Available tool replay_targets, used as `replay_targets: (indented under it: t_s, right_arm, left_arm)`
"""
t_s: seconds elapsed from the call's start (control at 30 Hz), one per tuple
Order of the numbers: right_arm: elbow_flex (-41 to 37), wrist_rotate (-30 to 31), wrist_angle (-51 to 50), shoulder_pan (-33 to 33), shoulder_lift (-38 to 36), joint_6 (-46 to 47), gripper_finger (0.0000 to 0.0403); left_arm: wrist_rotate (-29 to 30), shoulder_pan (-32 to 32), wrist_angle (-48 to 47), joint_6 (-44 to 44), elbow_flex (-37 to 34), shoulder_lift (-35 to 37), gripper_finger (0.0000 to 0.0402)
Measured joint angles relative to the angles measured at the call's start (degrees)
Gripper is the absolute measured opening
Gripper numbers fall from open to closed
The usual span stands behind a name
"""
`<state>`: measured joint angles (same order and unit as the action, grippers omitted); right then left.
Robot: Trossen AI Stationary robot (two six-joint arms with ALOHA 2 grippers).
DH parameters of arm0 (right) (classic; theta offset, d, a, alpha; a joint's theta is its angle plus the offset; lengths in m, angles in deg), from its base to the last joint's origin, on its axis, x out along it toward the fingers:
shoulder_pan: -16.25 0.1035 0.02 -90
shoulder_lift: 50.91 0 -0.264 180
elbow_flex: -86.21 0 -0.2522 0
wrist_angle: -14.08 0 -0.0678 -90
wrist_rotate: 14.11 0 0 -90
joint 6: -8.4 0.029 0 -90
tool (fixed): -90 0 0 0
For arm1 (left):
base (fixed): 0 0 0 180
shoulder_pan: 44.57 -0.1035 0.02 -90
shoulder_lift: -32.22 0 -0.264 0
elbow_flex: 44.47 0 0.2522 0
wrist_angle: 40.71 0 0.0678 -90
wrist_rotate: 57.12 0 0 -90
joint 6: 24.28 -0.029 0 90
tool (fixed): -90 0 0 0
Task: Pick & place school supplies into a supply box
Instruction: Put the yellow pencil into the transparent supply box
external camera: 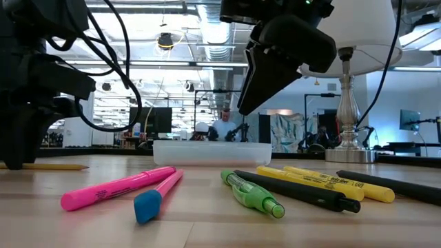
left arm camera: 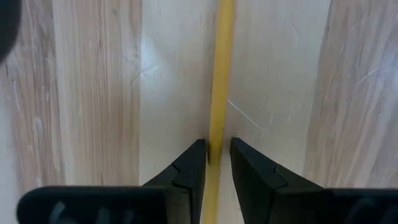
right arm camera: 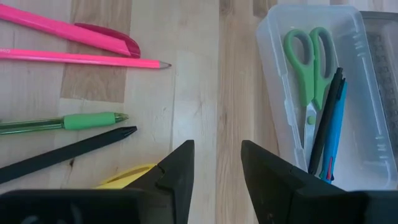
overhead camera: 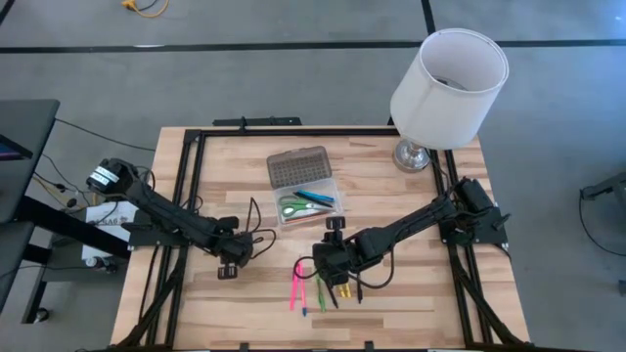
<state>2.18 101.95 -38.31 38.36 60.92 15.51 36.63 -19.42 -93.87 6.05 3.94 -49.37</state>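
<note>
One supply box [overhead camera: 311,200] lay open mid-table, holding one pair of green scissors [right arm camera: 309,56] and two pens [right arm camera: 328,118]. Six pens [external camera: 248,193] lay in front. The left gripper [left arm camera: 216,163] straddled a yellow pencil [left arm camera: 221,68]; the right gripper [right arm camera: 217,163] hovered empty, fingers apart.

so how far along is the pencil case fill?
Done: green scissors, a black pen and a blue pen lie in the supply box. In hand: nothing yet; left gripper part open around a yellow pencil on the table. Left: pink, green, black and yellow pens beside the empty right gripper.
</note>
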Motion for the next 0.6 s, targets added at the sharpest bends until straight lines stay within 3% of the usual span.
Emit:
replay_targets:
  t_s: [0.4,0.6]
  right_arm:
    - [0.0,-0.02,0.06,0.0,0.0,-0.02,0.0127]
    - [0.0,-0.02,0.07,0.0,0.0,-0.02,0.0127]
  left_arm:
    - [0.84,-0.02,-0.15,-0.6,-0.01,-0.02,0.002]
    - [1.08,-0.02,-0.15,-0.61,-0.02,-0.04,0.003]
